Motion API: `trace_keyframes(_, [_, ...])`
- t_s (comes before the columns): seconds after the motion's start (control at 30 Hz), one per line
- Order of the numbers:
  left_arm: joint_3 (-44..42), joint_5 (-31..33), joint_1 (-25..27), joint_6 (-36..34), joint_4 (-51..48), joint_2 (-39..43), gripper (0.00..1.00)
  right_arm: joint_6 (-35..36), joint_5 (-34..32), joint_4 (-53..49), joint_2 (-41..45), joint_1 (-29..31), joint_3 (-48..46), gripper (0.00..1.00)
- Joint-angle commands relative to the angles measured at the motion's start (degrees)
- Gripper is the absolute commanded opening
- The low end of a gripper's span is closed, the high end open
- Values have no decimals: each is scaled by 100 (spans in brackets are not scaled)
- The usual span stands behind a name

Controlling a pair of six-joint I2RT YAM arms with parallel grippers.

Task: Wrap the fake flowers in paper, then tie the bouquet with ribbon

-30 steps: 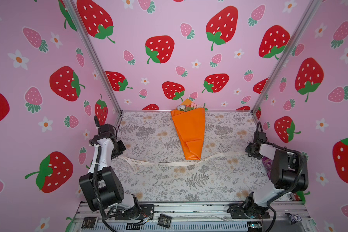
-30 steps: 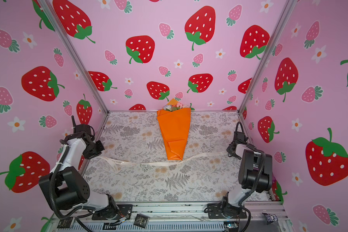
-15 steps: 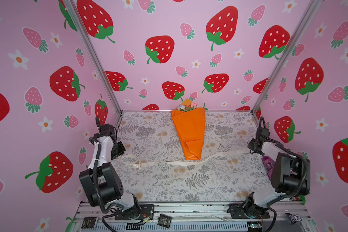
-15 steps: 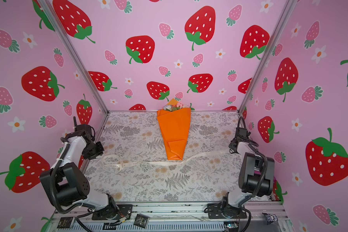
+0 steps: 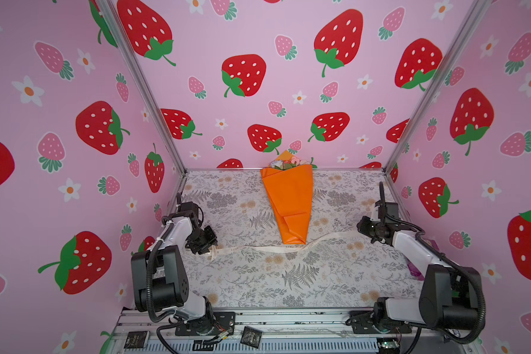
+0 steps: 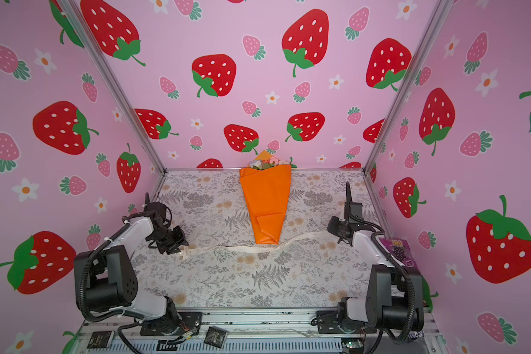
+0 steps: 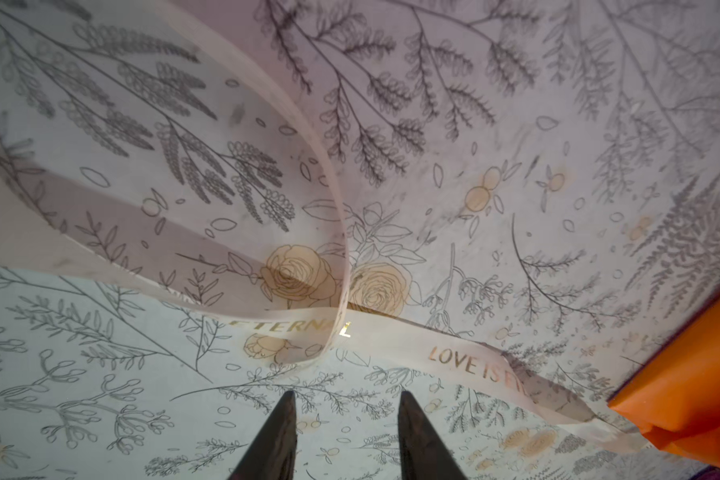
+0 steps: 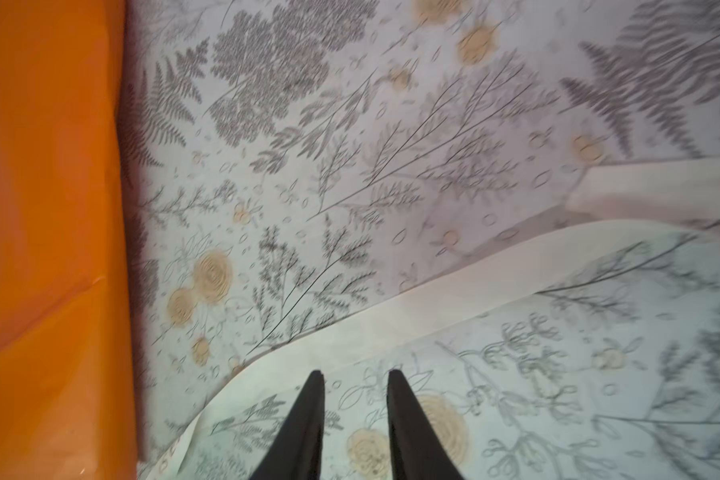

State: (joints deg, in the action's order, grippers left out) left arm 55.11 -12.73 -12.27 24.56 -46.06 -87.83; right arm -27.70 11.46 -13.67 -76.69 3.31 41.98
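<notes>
Hovering at either end of the cream ribbon [image 5: 258,249], my left hand [image 7: 347,395] and right hand [image 8: 354,374] are open and empty, letting it lie slack on the table [image 5: 288,285] by the tip of the centred bouquet of fake flowers [image 5: 290,199], ready, I judge, for crossing.

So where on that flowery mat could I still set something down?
Biggest bare patch: the mat between the ribbon and the front metal rail. Two more lie either side of the orange-wrapped bouquet, out to the side walls. Crowded: the ribbon's line, from the left gripper past the cone's tip to the right gripper.
</notes>
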Motion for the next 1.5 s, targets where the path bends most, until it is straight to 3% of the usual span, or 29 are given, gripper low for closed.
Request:
trace_keyframes(0.0, [272,315,13,199,170,-187,42,-30,511,-22,139,77,-98,31])
trace_keyframes(0.3, [499,5,6,357,751,-1132,31,-227,1393,549,32,249,-427,36])
trace_keyframes(0.33, [545,-65,7,352,764,-1201,26,-214,1415,550,-60,292,-420,36])
trace_keyframes(0.43, [631,-297,3,322,794,-1213,0,-139,1164,471,-306,366,-334,36])
trace_keyframes(0.6, [883,-475,-244,295,646,-616,0,128,308,374,-743,363,-140,32])
trace_keyframes(0.77, [1096,-1071,-1239,423,727,-190,0,283,149,450,-1297,363,184,23])
trace_keyframes(0.9, [1442,-1210,-1787,444,541,-353,0,342,60,512,-1466,363,357,21])
trace_keyframes(1.07, [1511,-1295,-2387,716,739,-720,0,389,-820,443,-1719,348,523,18])
trace_keyframes(1.27, [1765,-1175,-2471,638,631,-1207,5,444,-1229,205,-2117,-20,756,10])
trace_keyframes(1.37, [1726,-778,-2482,655,609,-1197,11,406,-1327,170,-2080,-212,731,9])
trace_keyframes(1.47, [1603,-897,-2441,673,714,-1120,18,420,-1479,1,-2036,-447,786,6])
